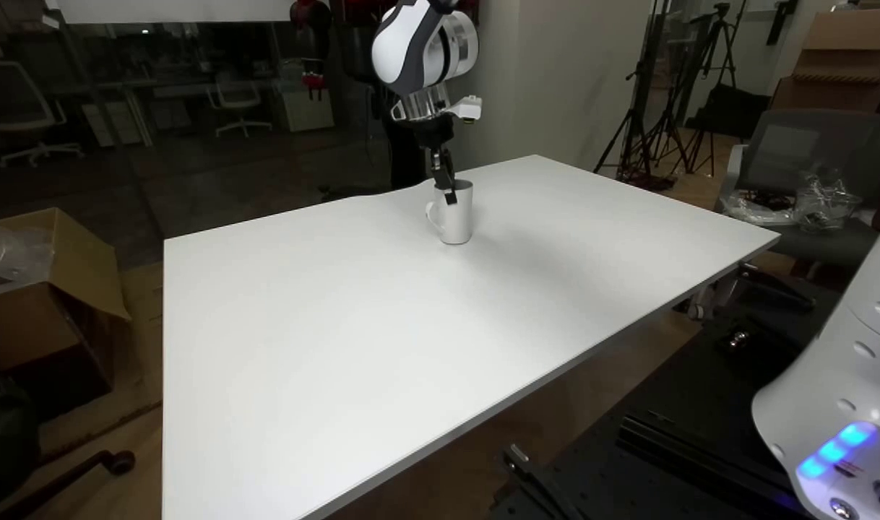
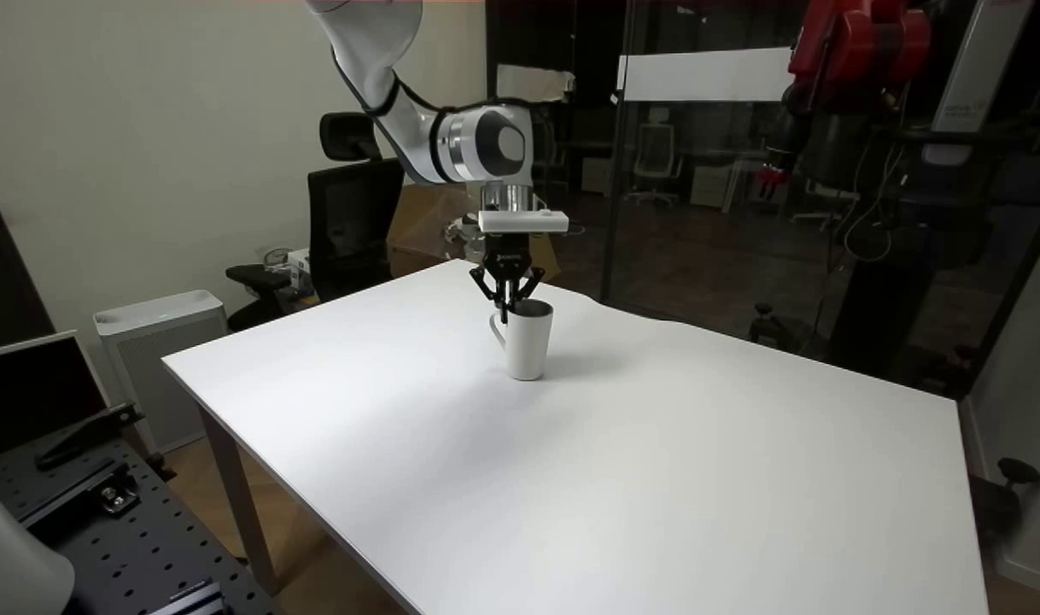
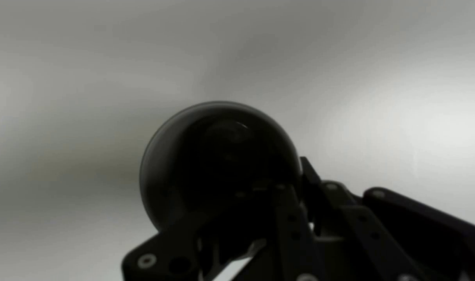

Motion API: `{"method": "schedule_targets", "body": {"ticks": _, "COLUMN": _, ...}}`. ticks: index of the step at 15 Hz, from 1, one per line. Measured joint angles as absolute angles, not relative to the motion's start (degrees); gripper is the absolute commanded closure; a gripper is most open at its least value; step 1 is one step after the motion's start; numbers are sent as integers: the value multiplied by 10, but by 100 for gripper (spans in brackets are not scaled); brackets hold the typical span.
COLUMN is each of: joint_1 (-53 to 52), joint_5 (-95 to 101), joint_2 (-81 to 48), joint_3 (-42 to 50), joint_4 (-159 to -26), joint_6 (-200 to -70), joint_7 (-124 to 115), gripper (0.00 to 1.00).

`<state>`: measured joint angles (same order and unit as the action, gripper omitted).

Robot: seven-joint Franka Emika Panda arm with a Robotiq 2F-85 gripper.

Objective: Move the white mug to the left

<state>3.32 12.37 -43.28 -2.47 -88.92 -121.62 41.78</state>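
The white mug [image 1: 456,224] is held upright just above the white table [image 1: 324,325], near its far edge; it also shows in an exterior view [image 2: 528,346]. Its handle [image 1: 433,216] sticks out to the left in both exterior views. My gripper [image 2: 505,314] points down at the mug's rim on the handle side; it also shows in an exterior view [image 1: 449,193]. In the wrist view the dark mug opening [image 3: 222,144] fills the middle. My gripper's fingers [image 3: 294,177] are close together on the mug wall, one inside the opening and one outside. The handle is hidden there.
The table's far edge [image 1: 303,209] runs behind the mug. The robot base [image 1: 837,404] stands beyond the near edge. An office chair [image 2: 353,205] and an open cardboard box [image 1: 50,303] stand off the table. A red robot [image 2: 861,51] is in the background.
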Motion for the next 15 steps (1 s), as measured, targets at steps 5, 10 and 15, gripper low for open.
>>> {"method": "schedule_targets", "body": {"ticks": 5, "joint_1": -24, "joint_5": 154, "joint_2": -442, "joint_3": -27, "joint_4": -871, "joint_6": -1178, "joint_7": 409, "gripper": 97}}
{"method": "schedule_targets", "body": {"ticks": 10, "joint_1": -73, "joint_5": 186, "joint_2": -468, "joint_3": -28, "joint_4": -826, "joint_6": -1143, "joint_7": 392, "gripper": 97}}
{"method": "schedule_targets", "body": {"ticks": 15, "joint_1": -85, "joint_5": 177, "joint_2": -478, "joint_3": -29, "joint_4": -815, "joint_6": -1201, "joint_7": 290, "gripper": 97}}
